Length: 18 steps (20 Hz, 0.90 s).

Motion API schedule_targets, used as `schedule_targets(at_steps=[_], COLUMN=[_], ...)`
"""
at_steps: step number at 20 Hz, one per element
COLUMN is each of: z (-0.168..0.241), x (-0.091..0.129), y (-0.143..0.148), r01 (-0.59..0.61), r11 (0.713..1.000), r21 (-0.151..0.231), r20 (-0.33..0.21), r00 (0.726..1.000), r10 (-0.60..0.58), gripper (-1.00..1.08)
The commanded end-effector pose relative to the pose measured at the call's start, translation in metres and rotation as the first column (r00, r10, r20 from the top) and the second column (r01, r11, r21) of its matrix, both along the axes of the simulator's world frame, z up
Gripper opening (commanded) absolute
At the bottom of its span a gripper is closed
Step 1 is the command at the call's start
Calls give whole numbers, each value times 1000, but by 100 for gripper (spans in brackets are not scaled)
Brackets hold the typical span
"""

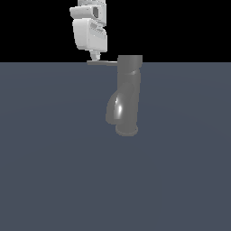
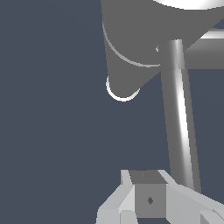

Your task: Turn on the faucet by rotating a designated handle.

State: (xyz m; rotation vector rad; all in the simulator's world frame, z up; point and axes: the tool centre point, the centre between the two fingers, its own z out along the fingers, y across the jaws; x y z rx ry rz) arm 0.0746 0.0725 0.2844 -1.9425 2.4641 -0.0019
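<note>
The arm (image 1: 89, 25) is cut off by the exterior view's upper edge, only its wrist end showing. The gripper (image 1: 94, 57) is too small there to judge its jaws. In the wrist view, the faucet (image 2: 144, 39) and the handle (image 2: 179, 118) run past the frame.

So the arm drops in from the top edge of the exterior view, white wrist housing pointing straight down, sitting toward that view's left. The tool (image 1: 94, 57) hangs off the bottom of it and only a small tip pokes out below the housing, so whether the jaws are apart or closed is anyone's guess from there. The wrist view doesn't help much, just grey blocky finger parts (image 2: 148, 199) bunched at the frame's edge.
</note>
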Motion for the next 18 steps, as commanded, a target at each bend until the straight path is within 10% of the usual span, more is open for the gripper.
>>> schedule_targets(at_steps=[1,18], z=[0,0], x=[-9,-57], y=[0,8], r01=[1,1], r11=[1000,1000], r21=[-1,-2], r20=[-4,-4], r00=[1000,1000], r10=[-1,-1], gripper=[-100,-100])
